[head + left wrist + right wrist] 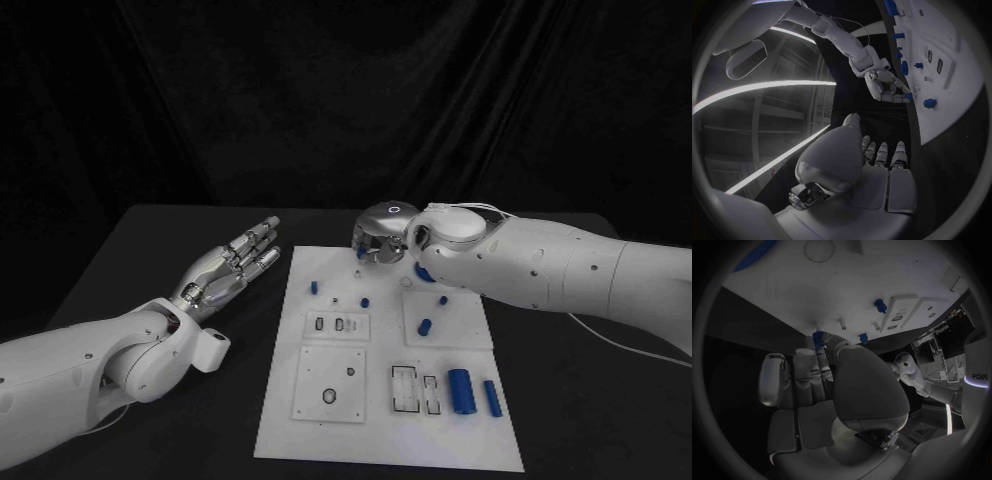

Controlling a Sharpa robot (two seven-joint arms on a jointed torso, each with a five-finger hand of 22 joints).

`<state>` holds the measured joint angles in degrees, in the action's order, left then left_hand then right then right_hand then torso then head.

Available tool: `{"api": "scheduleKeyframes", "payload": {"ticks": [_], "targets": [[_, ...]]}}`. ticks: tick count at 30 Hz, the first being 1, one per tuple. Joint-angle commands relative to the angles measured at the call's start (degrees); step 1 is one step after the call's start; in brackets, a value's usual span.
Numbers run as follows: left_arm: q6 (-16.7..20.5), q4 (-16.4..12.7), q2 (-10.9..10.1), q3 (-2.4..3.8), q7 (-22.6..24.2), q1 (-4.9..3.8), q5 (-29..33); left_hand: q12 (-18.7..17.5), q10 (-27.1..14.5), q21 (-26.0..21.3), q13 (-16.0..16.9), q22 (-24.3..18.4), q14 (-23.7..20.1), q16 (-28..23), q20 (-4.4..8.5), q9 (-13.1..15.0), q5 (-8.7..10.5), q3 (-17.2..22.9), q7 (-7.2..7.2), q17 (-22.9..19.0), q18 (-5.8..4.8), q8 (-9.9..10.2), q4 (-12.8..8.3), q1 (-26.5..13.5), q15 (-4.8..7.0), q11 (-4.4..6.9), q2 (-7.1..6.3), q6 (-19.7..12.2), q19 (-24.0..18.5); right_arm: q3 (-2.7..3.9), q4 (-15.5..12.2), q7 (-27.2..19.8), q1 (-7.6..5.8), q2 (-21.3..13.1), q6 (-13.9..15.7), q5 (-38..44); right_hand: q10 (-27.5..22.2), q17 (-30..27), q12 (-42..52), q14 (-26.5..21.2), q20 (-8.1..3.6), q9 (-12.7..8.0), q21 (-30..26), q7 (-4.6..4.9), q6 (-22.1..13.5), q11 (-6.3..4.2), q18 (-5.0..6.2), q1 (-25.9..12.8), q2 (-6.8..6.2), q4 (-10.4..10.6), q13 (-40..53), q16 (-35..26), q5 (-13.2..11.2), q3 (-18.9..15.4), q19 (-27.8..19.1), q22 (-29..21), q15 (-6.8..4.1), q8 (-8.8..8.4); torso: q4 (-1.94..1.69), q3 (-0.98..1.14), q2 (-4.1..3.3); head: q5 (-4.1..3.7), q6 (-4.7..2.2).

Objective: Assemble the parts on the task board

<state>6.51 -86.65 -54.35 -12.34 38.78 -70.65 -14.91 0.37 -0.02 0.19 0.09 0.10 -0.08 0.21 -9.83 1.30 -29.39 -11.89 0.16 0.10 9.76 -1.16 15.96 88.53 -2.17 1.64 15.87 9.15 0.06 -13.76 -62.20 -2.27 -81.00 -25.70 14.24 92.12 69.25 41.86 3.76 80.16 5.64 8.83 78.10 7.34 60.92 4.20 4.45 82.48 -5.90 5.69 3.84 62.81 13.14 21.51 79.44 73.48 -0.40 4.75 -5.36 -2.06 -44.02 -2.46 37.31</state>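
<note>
Part (819, 335) – right hand (387, 238) pinches it (far edge)

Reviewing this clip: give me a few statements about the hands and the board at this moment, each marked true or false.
1. The left hand lies on the task board. False: it hovers open over the black table, beside the board's left edge.
2. The right hand is at the board's far edge. True.
3. The right hand's fingers are at a small blue part. True.
4. The two long blue parts lie at the board's near left corner. False: they lie near its right side.
</note>
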Motion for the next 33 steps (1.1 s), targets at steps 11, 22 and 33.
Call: {"api": "scheduleKeyframes", "payload": {"ticks": [11, 22, 33], "targets": [[-1.4, 0.2, 0.3, 0.04, 3.5, -0.12, -0.1, -0.4, 0.0, -0.2, -0.1, -0.1, 0.1, -0.2, -0.71, 0.1, -0.3, 0.6, 0.47, -0.1, 0.54, -0.2, 0.1, 0.8, -0.86, -0.68, -0.08, 0.0, -0.1, -0.26, 0.1, 2.2, 0.67, -0.3, -2.0, 0.3, -0.6, 0.1, -0.2, -0.5, 0.12, 0.0, -0.4, -0.07, -0.4, -0.02, -0.17, 0.2, -0.39, -0.1, 0.0, -0.2, 0.4, 0.3, -0.4, -0.1, -0.06, -0.28, 0.04, -0.03, 0.05, -0.01, 0.06], [-1.7, 0.6, 0.4, 0.04, 3.3, -0.12, -0.1, -0.4, 0.0, -0.2, -0.1, -0.1, 0.1, -0.2, -0.77, 0.1, -0.3, 0.7, 0.52, -0.1, 0.54, -0.2, 0.1, 0.9, -0.94, -0.74, -0.07, 0.1, -0.1, -0.26, -0.1, 1.8, 0.81, -0.6, -2.3, 0.3, -1.8, -0.5, -0.2, -1.0, 0.15, -0.2, -0.8, -0.15, -1.6, 0.15, -0.05, -0.9, -1.22, 0.4, 0.0, -0.6, -0.2, 0.0, -0.9, -0.4, -0.07, -0.98, 0.05, -0.01, 0.09, -0.06, 0.24], [-2.0, 0.9, 0.4, 0.04, 3.0, -0.11, -0.1, -0.4, 0.0, -0.2, -0.1, -0.1, 0.1, -0.2, -0.88, 0.1, -0.31, 0.8, 0.69, -0.1, 0.54, -0.3, 0.0, 1.0, -1.01, -0.95, -0.04, 0.3, -0.1, -0.26, -0.7, 1.3, 0.9, -0.8, -2.2, 0.3, -1.9, -0.8, -0.1, -1.2, 0.14, -0.3, -1.0, -0.1, -1.9, 0.14, -0.01, -1.2, -1.33, 0.5, 0.0, -0.8, -0.4, -0.1, -1.0, -0.5, -0.1, -1.04, 0.03, -0.03, 0.1, 0.03, 0.37]]}}
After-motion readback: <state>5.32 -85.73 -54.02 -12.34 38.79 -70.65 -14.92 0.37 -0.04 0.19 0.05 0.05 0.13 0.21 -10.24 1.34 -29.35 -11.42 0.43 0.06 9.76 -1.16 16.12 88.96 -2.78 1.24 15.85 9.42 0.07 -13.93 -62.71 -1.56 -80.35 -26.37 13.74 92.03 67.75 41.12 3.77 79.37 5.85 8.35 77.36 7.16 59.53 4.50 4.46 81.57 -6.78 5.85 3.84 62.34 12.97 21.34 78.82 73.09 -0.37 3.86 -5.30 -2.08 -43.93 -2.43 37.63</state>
